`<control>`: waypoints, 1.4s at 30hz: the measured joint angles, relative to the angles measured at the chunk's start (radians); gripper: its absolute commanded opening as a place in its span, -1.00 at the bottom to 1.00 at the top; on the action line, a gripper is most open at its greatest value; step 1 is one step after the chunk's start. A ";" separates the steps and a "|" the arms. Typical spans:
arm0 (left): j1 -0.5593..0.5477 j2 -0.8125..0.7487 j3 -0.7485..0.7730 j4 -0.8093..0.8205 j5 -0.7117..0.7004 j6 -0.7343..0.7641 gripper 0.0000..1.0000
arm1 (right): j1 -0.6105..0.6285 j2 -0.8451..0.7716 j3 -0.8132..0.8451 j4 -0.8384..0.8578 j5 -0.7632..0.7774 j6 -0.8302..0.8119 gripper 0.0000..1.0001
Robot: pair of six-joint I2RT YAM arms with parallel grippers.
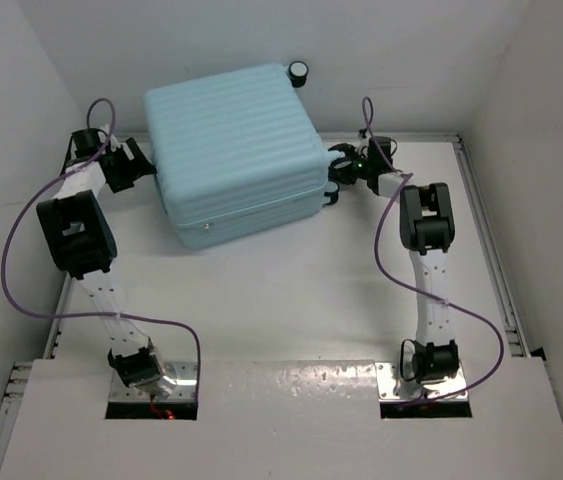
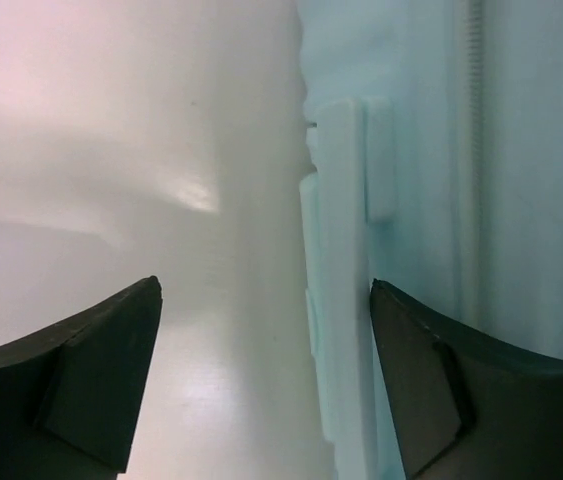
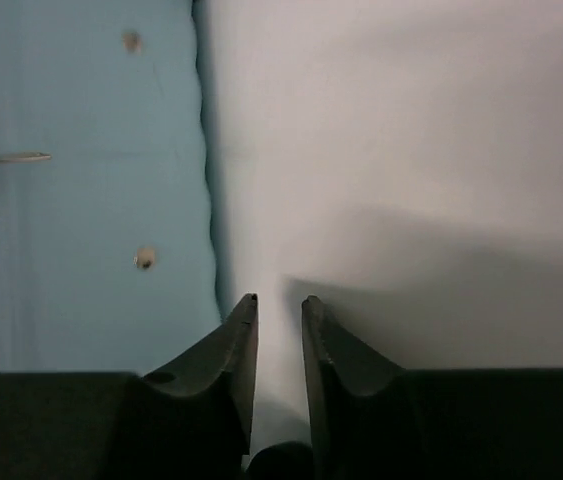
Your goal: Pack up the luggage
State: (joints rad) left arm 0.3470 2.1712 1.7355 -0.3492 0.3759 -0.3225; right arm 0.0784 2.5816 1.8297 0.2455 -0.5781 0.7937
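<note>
The luggage (image 1: 236, 150), a large pale-blue ribbed suitcase, lies closed on the white table (image 1: 281, 300), with one wheel (image 1: 299, 71) at its far corner. My left gripper (image 1: 133, 163) is at its left side and stands wide open. In the left wrist view the left gripper (image 2: 265, 287) straddles a raised pale-blue piece on the luggage (image 2: 411, 120) without gripping it. My right gripper (image 1: 343, 166) sits by the right side, near a wheel (image 1: 331, 192). In the right wrist view the right gripper (image 3: 280, 299) has a narrow empty gap, beside the luggage (image 3: 81, 200).
White walls close in the table at the back and on both sides. A metal rail (image 1: 486, 250) runs along the right edge. Purple cables (image 1: 21, 250) loop off both arms. The arm bases (image 1: 151, 385) are bolted at the near edge.
</note>
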 measured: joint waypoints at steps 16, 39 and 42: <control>0.373 -0.653 -0.702 -0.007 0.014 -0.085 0.60 | 0.238 -0.456 -0.779 0.011 -0.134 0.146 -0.64; 0.159 -0.218 -0.758 0.522 0.350 -0.700 0.50 | 0.018 -1.255 -1.095 -0.313 0.055 -0.241 -0.31; 0.142 -0.087 -0.548 0.596 0.289 -0.718 0.53 | 0.010 -1.267 -1.106 -0.327 0.055 -0.271 -0.29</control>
State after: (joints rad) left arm 0.4892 2.0842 1.1877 0.2466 0.6647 -1.0405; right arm 0.0883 1.3144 0.7242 -0.0814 -0.5232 0.5224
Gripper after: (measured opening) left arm 0.756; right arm 0.341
